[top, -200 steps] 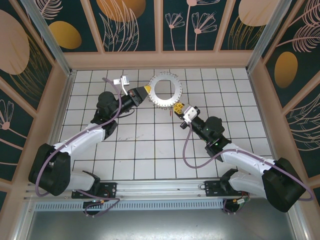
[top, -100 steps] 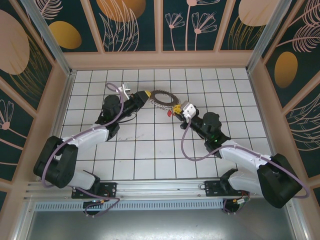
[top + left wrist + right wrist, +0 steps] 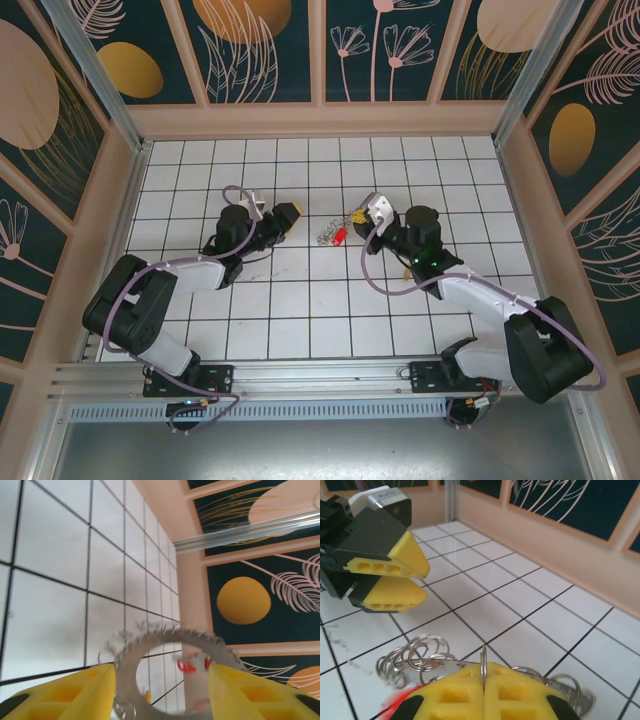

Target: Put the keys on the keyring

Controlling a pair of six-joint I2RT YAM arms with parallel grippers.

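The keyring (image 3: 328,233) lies low and nearly edge-on between both arms, with a red-headed key (image 3: 340,238) hanging at its near side. My right gripper (image 3: 355,216) is shut on one of the ring's small metal loops (image 3: 483,661), and its jaws (image 3: 483,680) pinch the wire. More loops (image 3: 415,655) and a red blur of the key (image 3: 395,702) sit to its left. My left gripper (image 3: 292,213) stands open, a short gap away from the ring. In the left wrist view the blurred keyring (image 3: 125,660) and the red key (image 3: 192,664) float beyond the spread yellow fingers (image 3: 75,690).
The white tiled floor (image 3: 300,300) is boxed in by pale walls with dark floral panels (image 3: 265,45). The left gripper (image 3: 426,585) shows in the right wrist view, just beyond the loops. A metal rail (image 3: 300,385) runs along the near edge.
My left gripper has let go of the keyring and moved lower. The ring dropped from flat to edge-on and moved nearer.
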